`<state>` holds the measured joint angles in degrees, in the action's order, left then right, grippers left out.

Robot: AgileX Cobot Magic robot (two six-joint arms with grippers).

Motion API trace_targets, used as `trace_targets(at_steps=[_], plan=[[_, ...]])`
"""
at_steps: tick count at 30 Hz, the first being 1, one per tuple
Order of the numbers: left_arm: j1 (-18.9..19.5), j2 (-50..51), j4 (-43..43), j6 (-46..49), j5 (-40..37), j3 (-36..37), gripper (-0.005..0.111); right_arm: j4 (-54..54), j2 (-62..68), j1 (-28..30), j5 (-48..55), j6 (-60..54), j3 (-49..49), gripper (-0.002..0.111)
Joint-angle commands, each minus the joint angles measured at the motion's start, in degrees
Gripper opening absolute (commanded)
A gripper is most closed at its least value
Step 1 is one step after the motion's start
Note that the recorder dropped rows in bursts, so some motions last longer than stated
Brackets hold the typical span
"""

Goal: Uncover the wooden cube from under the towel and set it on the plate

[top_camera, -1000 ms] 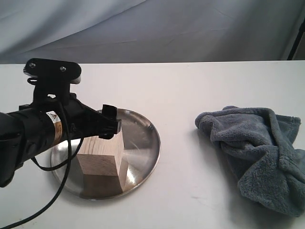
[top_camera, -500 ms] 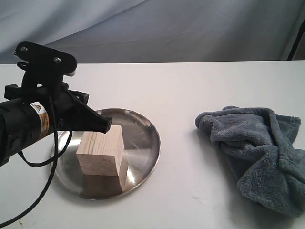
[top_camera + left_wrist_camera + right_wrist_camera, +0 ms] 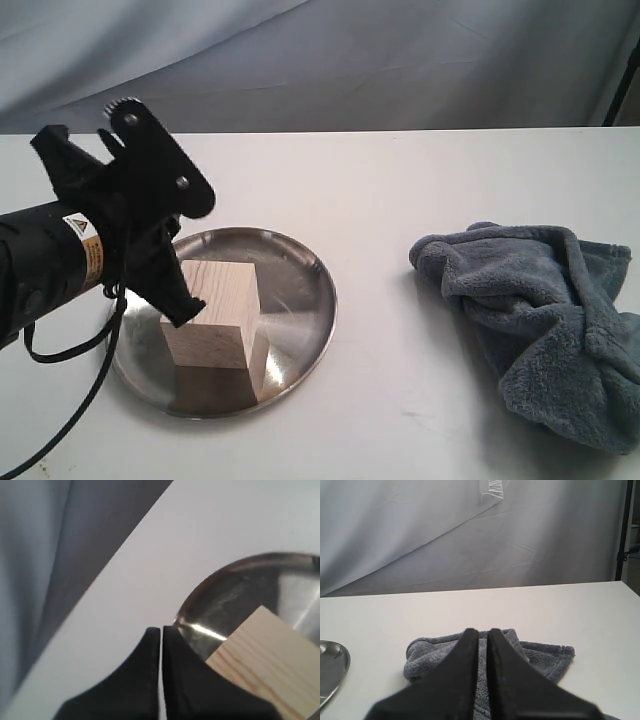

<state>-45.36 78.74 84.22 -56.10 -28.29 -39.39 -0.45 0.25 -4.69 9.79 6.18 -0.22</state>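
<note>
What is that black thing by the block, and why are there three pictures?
The black thing is one of a robot's two arms. One picture comes from a camera watching the whole white table. The other two come from little cameras on the arms' wrists, showing each pincher up close. The left gripper is closed and empty, near the wooden cube, which sits on a shiny steel plate. The right gripper is closed and empty too, facing the crumpled grey-blue towel. Nothing is being held.
</note>
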Motion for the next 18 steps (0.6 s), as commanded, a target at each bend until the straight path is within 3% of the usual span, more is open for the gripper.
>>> trace_targets(at_steps=[1, 7, 13, 18], plan=[[0.1, -0.6, 0.5, 24.4, 0.0, -0.2, 0.003, 0.1, -0.2, 0.1, -0.5, -0.1, 0.2, 0.007], [0.1, -0.6, 0.5, 44.3, 1.5, -0.2, 0.003, 0.1, -0.2, 0.1, -0.5, -0.1, 0.2, 0.007], [0.1, -0.6, 0.2, 49.2, 2.2, -0.2, 0.003, 0.1, -0.2, 0.1, -0.5, -0.1, 0.2, 0.007], [0.1, -0.6, 0.1, 49.1, -2.4, -0.2, 0.000, 0.1, -0.2, 0.1, -0.5, -0.1, 0.2, 0.007]])
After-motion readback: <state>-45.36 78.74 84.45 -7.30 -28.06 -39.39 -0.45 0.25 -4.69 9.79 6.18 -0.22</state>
